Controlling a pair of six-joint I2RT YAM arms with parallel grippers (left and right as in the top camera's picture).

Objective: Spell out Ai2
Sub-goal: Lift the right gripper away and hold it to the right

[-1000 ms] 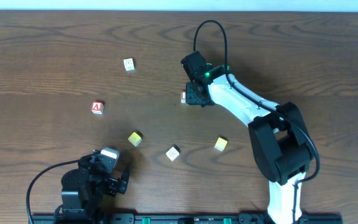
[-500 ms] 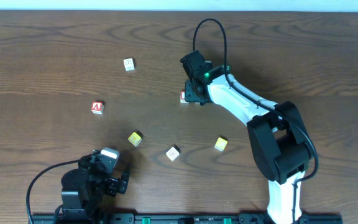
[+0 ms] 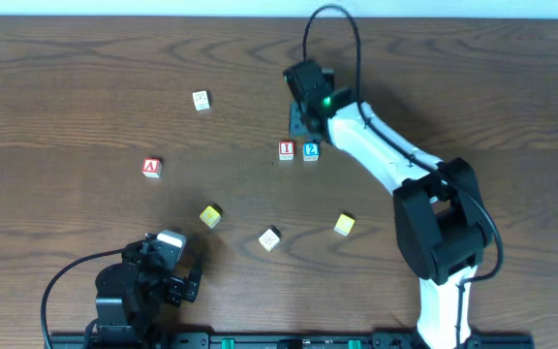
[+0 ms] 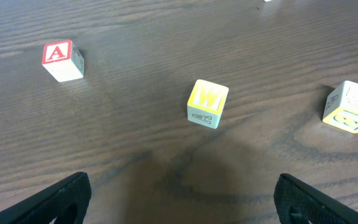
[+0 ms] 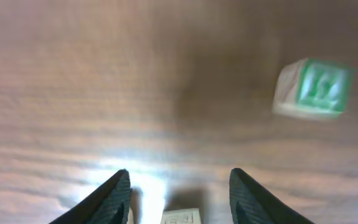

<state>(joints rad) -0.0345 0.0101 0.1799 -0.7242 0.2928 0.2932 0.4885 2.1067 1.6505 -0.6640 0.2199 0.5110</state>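
Note:
The red A block (image 3: 151, 167) lies alone at the left and also shows in the left wrist view (image 4: 62, 60). The red I block (image 3: 286, 150) and the blue 2 block (image 3: 310, 150) sit side by side at mid table. My right gripper (image 3: 301, 123) hovers just behind them, open and empty. In the right wrist view (image 5: 179, 173) a pale block top (image 5: 180, 218) shows at the bottom edge between its fingers. My left gripper (image 3: 184, 283) is open and empty near the front edge; in its wrist view (image 4: 185, 199) nothing lies between its fingers.
A yellow W block (image 4: 207, 103) is ahead of the left gripper, with a pale yellow block (image 4: 352, 106) to its right. Another yellow block (image 3: 344, 225) lies front right. A white block (image 3: 201, 100) lies at the back left. A green-faced block (image 5: 314, 87) shows in the right wrist view.
My right gripper has let go and drawn back from the blocks. The blue 2 block, hidden under it before, now stands uncovered right of the I block.

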